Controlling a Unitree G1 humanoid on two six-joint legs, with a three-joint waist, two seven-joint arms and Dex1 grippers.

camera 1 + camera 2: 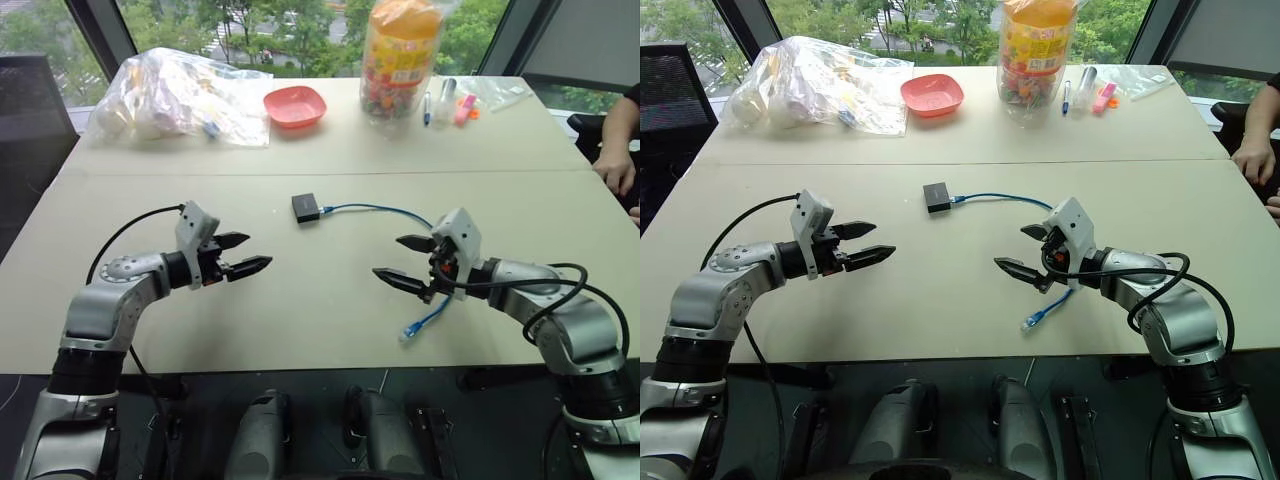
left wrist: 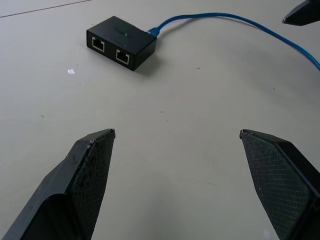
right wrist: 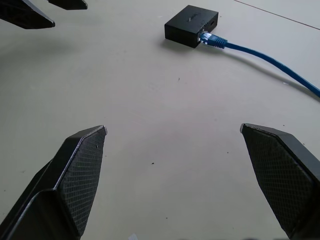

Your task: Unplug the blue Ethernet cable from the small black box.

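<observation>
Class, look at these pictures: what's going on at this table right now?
A two-armed robot faces a table where a blue cable is plugged into a small black box. Nothing is being handled yet. The left gripper and right gripper both hover open above the table, nearer the robot than the box, one on each side and pointing inward. The cable runs from the box past the right gripper, its free plug lying near the table edge. A person's hand rests at the far right.
</observation>
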